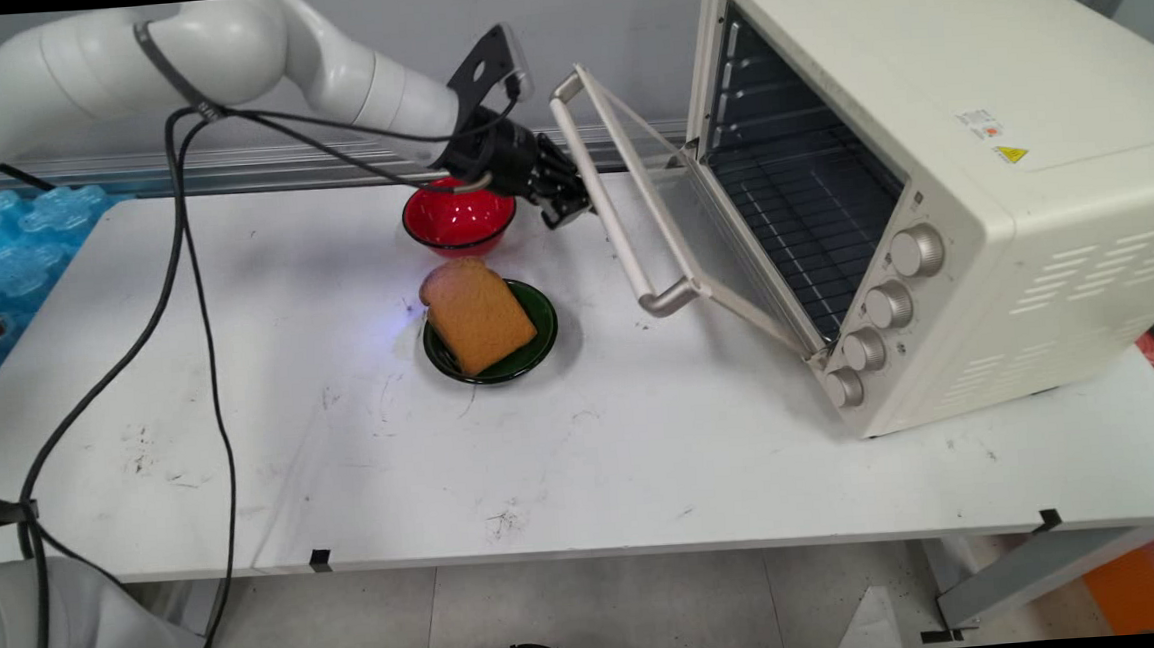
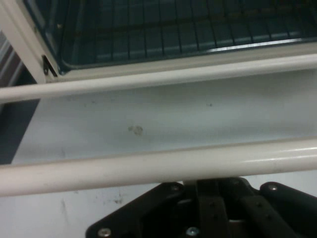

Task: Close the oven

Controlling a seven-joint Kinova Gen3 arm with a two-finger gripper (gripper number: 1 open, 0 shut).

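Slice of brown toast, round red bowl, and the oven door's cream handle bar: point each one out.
Slice of brown toast (image 1: 476, 315), main view, middle of its face.
Round red bowl (image 1: 459, 221), main view, inside wall.
Cream handle bar (image 2: 158, 166), hand view, mid-bar.

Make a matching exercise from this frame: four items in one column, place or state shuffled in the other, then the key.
Column 1
1. toast slice
2. red bowl
3. oven door
4. gripper

Column 2
A. hanging partly open, glass pane and handle bar tilted outward
B. lying on the green plate
C. right at the door's handle bar
D. on the table behind the green plate, partly hidden by the arm

Pairs: 1-B, 2-D, 3-A, 4-C
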